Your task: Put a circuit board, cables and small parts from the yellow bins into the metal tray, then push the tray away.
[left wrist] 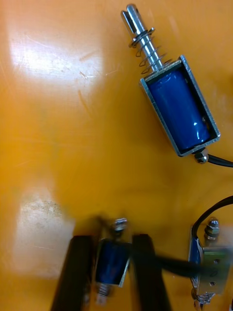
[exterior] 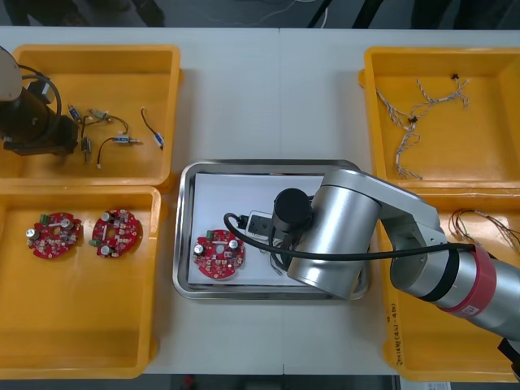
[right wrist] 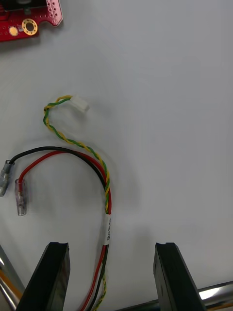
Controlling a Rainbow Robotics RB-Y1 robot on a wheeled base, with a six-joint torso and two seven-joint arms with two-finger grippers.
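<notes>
My right gripper (right wrist: 111, 274) hangs open low over the white inside of the metal tray (exterior: 185, 236). A red, black and yellow-green cable (right wrist: 104, 180) lies on the tray floor and runs down between the fingers. A round red circuit board (exterior: 218, 254) lies in the tray's front left; its edge (right wrist: 24, 19) shows beyond the cable. My left gripper (left wrist: 112, 272) is down in the far left yellow bin (exterior: 97, 57), closing on a small metal part (left wrist: 112, 260) with a blue body. Two more small metal parts (left wrist: 179, 109) (left wrist: 208, 262) lie beside it.
Two red circuit boards (exterior: 54, 234) (exterior: 115, 232) lie in the near left bin (exterior: 81, 325). Twisted pale cables (exterior: 410, 122) lie in the far right bin (exterior: 439, 61). Red and yellow cables (exterior: 487, 223) sit in the near right bin (exterior: 439, 357). My right arm covers the tray's right half.
</notes>
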